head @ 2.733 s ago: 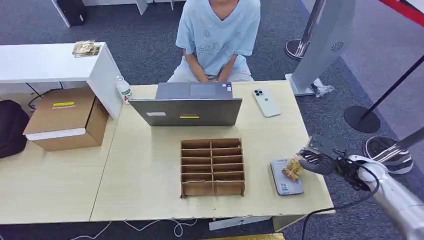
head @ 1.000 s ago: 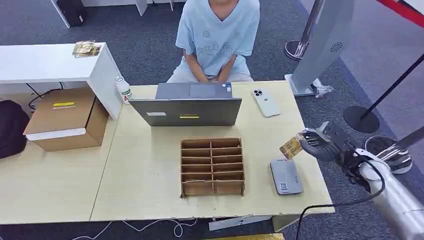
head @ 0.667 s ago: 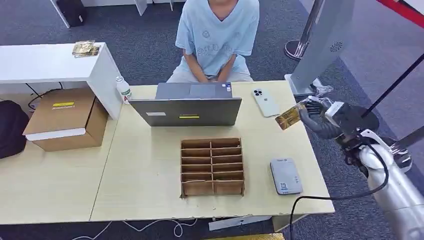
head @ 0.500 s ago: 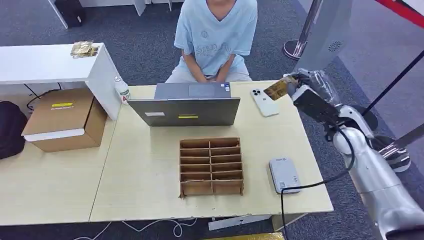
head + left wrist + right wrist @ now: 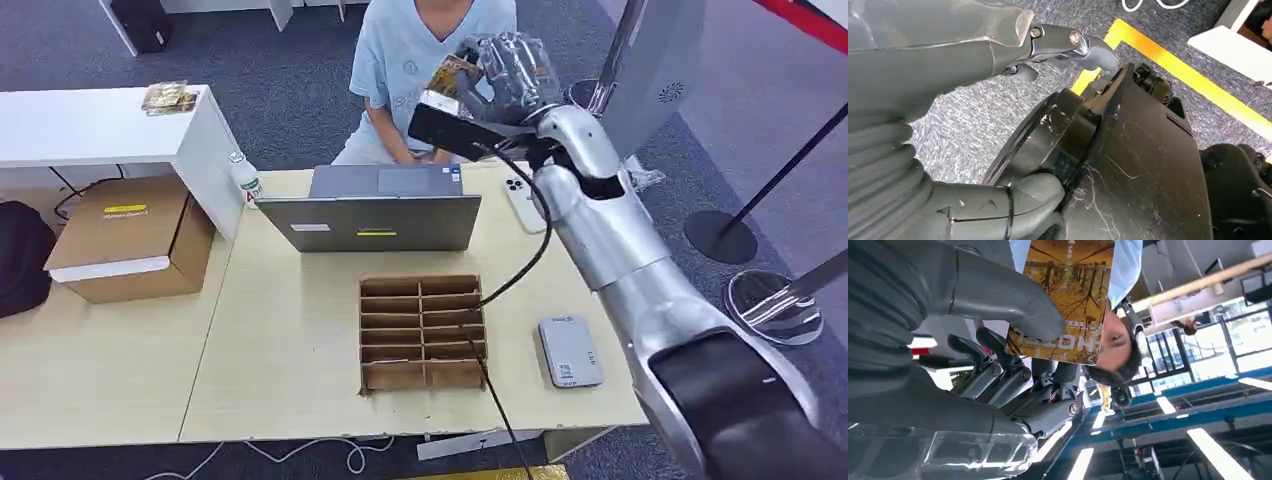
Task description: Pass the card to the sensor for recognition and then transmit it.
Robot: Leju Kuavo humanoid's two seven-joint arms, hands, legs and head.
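- We look down on a pale wooden table (image 5: 300,330) standing on dark grey carpet (image 5: 290,100), with a white counter (image 5: 90,125) to its left and a brown cardboard box (image 5: 130,235) beside that counter.
- On the table stand an open grey laptop (image 5: 375,215), a brown cardboard divider tray with two columns of slots (image 5: 424,333), a flat grey card sensor pad (image 5: 570,350) near the right edge, and a white smartphone (image 5: 522,203) partly behind our arm.
- A person in a light blue T-shirt (image 5: 400,50) sits at the far side of the table, behind the laptop.
- Our right hand (image 5: 505,70) is raised high above the far edge of the table, in front of the person's chest.
- It pinches a small rectangular card printed with golden autumn trees (image 5: 1068,295) between the thick grey thumb (image 5: 1013,300) and the darker fingers.
- The card is off the table, well apart from the sensor pad.
- Its long axis seems to run outward from the hand toward the person, though the turned wrist view makes this hard to judge.
- Our left hand (image 5: 973,215) hangs over carpet with a yellow floor stripe (image 5: 1193,82); we cannot tell whether it is open or closed.
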